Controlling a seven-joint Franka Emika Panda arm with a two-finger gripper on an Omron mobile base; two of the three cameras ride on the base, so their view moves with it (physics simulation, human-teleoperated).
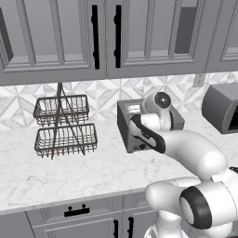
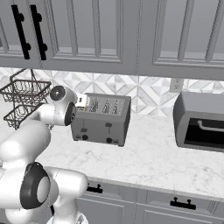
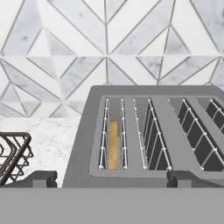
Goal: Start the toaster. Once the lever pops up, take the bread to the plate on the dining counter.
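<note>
1. The toaster (image 2: 101, 120), a boxy mid-grey metal box with slots on top, stands on the marble desk (image 1: 69, 172) close to the patterned tile wall (image 3: 109, 39).
2. The bread (image 3: 113, 150) sits down inside the leftmost slot as the hand view frames it, with just its golden-tan top edge showing between the wire guides.
3. The gripper (image 3: 109, 180) hangs just above and behind the toaster's near end, its jaws apart at full width with nothing between them.
4. The step in hand looks like waiting for the bread to pop up; the bread is already seated and the toaster started.
5. To do it well, I judge the jaws should wait open by the bread's slot and grip the bread once it pops up, without nudging the toaster along the desk. I cannot make out the lever itself.
6. Small dark knobs (image 2: 85, 137) sit low on the toaster's front and should be left alone.
7. A two-tier wire basket rack (image 1: 64, 126) stands to the toaster's left, apart from it.
8. A darker grey rounded-top appliance (image 2: 200, 121) stands to its right, well apart.
9. Grey wall cabinets (image 2: 109, 30) hang overhead, limiting room to lift.
</note>
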